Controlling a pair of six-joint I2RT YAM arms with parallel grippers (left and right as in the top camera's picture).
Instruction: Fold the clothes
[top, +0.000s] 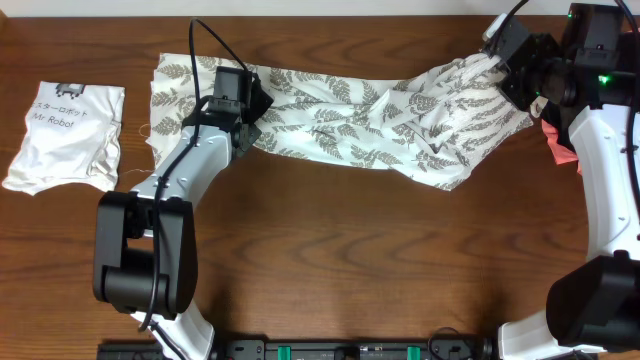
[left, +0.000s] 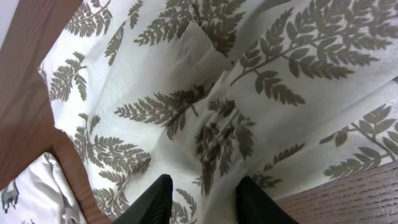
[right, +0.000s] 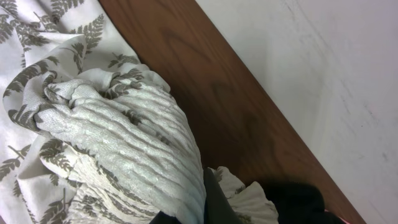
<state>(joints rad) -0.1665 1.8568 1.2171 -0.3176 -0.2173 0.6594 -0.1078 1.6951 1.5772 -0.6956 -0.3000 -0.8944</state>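
The clothes (top: 340, 115), a long white garment with grey fern leaves, lie stretched along the far side of the table. My left gripper (top: 248, 108) hovers over their left part. In the left wrist view its fingers (left: 158, 199) stand apart at the gripper (left: 208, 202), and a raised ridge of the clothes (left: 217, 130) runs between them against the right finger, unpinched. My right gripper (top: 497, 62) is shut on the gathered, ribbed right end of the clothes (right: 124, 137), lifted at the far right corner. Bunched cloth hides part of the right gripper (right: 193, 214).
A plain white "Mr Robot" shirt (top: 65, 135) lies crumpled at the left edge and shows in the left wrist view too (left: 31, 193). A pink garment (top: 558, 145) and a black one (right: 292, 202) lie by the right arm. The table's far edge (right: 261, 93) is close behind.
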